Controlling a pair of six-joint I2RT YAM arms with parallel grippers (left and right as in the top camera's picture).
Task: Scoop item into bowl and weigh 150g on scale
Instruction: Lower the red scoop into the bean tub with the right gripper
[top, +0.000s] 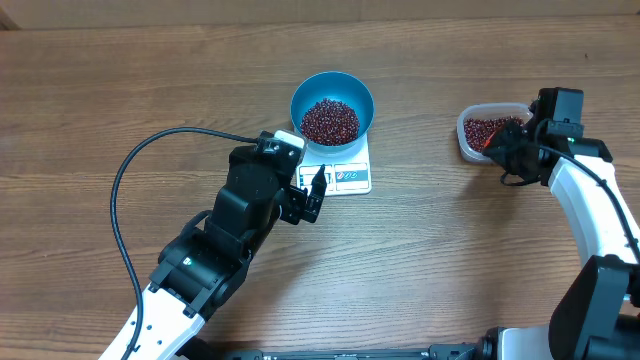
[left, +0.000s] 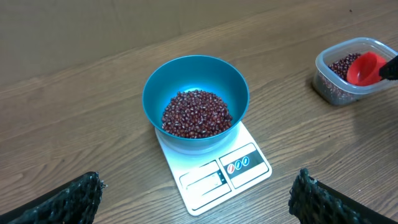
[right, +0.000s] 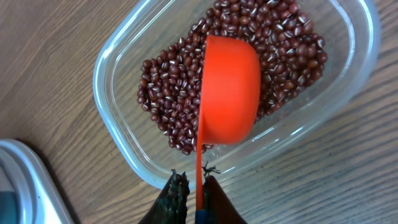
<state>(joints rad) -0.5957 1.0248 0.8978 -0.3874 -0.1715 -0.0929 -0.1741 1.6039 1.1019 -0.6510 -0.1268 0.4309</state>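
Bowl (top: 300, 95) heaped with beans (top: 330, 121), parked on scale (top: 350, 178) so weight could register. Right gripper (right: 196, 193), pinched on red scoop (right: 227, 90) handle; scoop tipped on edge over more beans in clear tub (top: 465, 140), likely to be set down there. Left gripper (left: 198, 180), spread wide and empty, held near scale, probably to keep weight off it.

1. A robotics lab bench: a left arm (top: 245, 205) and a right arm (top: 590, 205) reach over a plain wood-grain counter (top: 100, 90).
2. A black cable (top: 113, 200) loops loosely at centre left.
3. A scale (top: 350, 178) and bowl (top: 332, 82) sit at upper centre.
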